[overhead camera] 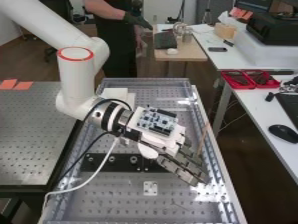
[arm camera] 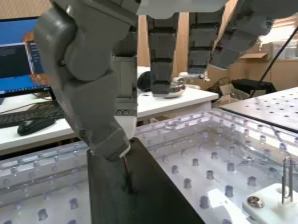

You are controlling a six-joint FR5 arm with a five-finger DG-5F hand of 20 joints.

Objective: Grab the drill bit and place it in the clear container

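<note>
The hand (overhead camera: pixel 183 167) is low over the right end of a black bar (overhead camera: pixel 113 162). In the wrist view, the thumb of the hand (arm camera: pixel 90 95) meets one finger at their tips, above the black bar (arm camera: pixel 149 195). A thin, dark drill bit (arm camera: pixel 126 172) runs from this pinch down to the bar's top, its upper part hidden by the thumb tip. Whether its lower end sits in a hole is unclear. The other fingers are fairly straight. Around the bar spreads a large clear container (overhead camera: pixel 143 83) with low see-through walls over a perforated plate.
A small white block with metal pins (arm camera: pixel 269 200) is near the bar. Another perforated table (overhead camera: pixel 33 135) lies left of the bench. Red trays (overhead camera: pixel 249 80) and a mouse (overhead camera: pixel 284 133) are on the white desk at the right. Cables hang from the arm.
</note>
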